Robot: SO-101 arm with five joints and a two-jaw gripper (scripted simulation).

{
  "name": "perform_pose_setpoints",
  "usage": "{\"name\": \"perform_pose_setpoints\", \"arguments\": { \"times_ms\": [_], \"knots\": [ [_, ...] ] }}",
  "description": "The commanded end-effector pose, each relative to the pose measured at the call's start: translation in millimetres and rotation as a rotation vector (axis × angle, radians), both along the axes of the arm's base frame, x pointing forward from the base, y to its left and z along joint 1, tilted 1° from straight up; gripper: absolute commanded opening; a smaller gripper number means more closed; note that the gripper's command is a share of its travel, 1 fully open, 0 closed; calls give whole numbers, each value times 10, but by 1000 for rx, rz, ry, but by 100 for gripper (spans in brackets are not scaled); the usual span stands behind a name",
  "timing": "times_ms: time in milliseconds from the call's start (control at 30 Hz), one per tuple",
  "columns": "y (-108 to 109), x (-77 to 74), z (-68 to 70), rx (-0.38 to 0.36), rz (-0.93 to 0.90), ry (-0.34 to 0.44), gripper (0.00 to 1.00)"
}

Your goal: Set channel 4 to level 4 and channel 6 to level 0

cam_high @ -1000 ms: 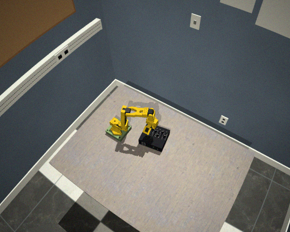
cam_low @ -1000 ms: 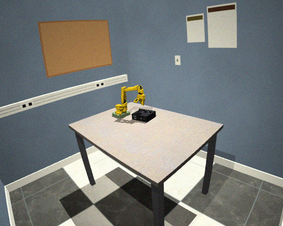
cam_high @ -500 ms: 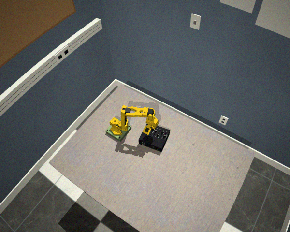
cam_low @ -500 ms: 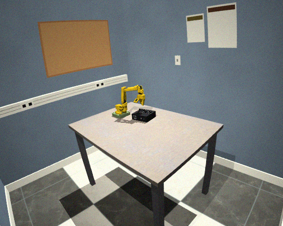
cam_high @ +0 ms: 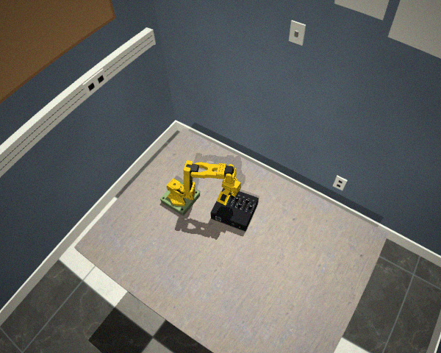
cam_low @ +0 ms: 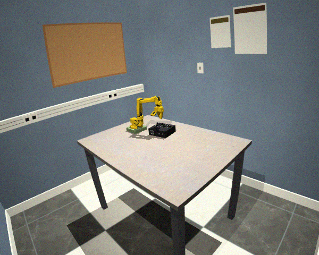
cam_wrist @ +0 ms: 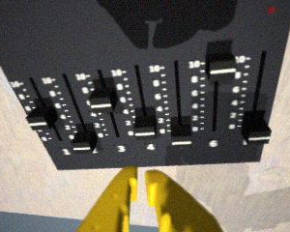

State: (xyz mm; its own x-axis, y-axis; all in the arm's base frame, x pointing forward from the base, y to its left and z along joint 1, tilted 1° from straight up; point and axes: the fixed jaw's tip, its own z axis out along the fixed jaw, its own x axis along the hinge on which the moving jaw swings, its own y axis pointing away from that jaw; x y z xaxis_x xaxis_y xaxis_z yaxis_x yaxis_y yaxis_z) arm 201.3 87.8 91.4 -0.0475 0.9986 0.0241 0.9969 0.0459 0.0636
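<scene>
Black, box-shaped and matte, one lighting desk point(cam_high: 236, 217) point(cam_low: 161, 130) point(cam_wrist: 63, 53) is being seen beyond the tips of two tapered yellow fingers of the gripper point(cam_high: 228, 195) point(cam_low: 157, 115) point(cam_wrist: 141, 171), which are being held closed on nothing. Seven blocky black fader caps with white stripes are being carried in seven straight slots. Ahead of the fingers, the channel 4 cap point(cam_wrist: 145, 127) is being shown near 0; ahead and rightward in the wrist view, the channel 6 cap point(cam_wrist: 222, 66) is being shown near the top.
</scene>
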Motion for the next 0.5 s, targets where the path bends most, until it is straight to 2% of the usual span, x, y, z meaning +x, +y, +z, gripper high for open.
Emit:
{"name": "perform_pose_setpoints", "arguments": {
  "times_ms": [0, 267, 467],
  "knots": [
    [16, -13, -28, -8, 17, 19, 0],
    [12, -17, -27, -7, -10, 19, 0],
    [-1, -33, -23, -2, -107, 23, 0]
  ]
}}
